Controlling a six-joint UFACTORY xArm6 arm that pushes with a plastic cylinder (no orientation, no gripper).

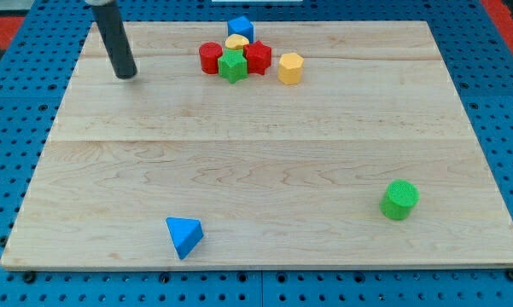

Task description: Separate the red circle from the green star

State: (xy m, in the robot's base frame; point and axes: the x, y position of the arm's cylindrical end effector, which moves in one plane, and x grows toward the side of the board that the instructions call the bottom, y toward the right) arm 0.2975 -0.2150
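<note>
The red circle stands near the view's top, in a tight cluster. The green star touches its right side. A red star-like block sits right of the green star. A yellow block and a blue block lie behind them. My tip rests on the board at the view's upper left, well left of the red circle and apart from every block.
A yellow hexagon stands just right of the cluster. A green cylinder is at the lower right. A blue triangle is near the bottom edge. The wooden board lies on a blue pegboard.
</note>
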